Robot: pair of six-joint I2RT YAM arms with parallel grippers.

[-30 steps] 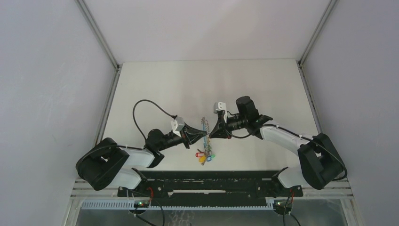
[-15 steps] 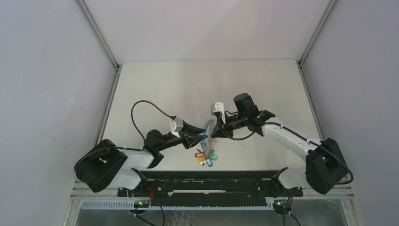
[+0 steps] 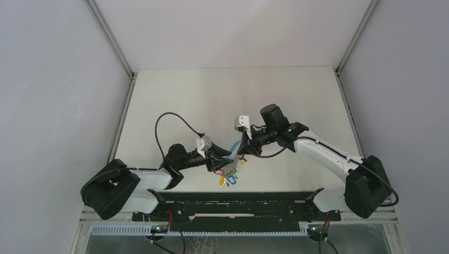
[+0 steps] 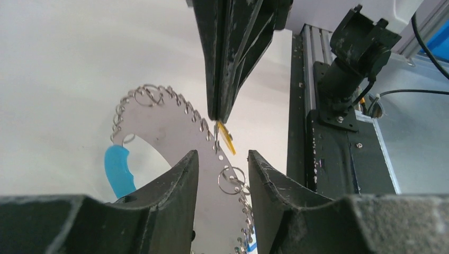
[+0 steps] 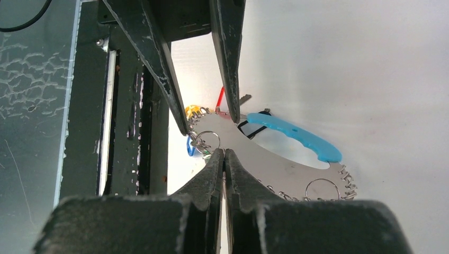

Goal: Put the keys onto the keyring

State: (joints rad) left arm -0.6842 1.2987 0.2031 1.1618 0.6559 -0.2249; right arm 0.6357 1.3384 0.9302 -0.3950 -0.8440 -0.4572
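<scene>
The left gripper [image 3: 224, 157] is standing with its jaws parted partway, straddling the ringed edge of the keyring [image 3: 233, 147] without clamping it. The keyring, a crescent metal plate with a blue band and small split rings, is being held up between the two arms, over the white table [image 3: 212, 95]. The keys [image 3: 227, 178] are clustering at its near end, with the yellow-headed key [image 5: 193, 111] showing. The right gripper [image 3: 241, 150] is pinching the plate edge, jaws closed on it. Grey walls [image 3: 53, 106] are enclosing the table.

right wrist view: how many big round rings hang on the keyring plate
2 round rings: one beside the right gripper's tips, one at the keyring's lower right edge. Others may be hidden.
</scene>
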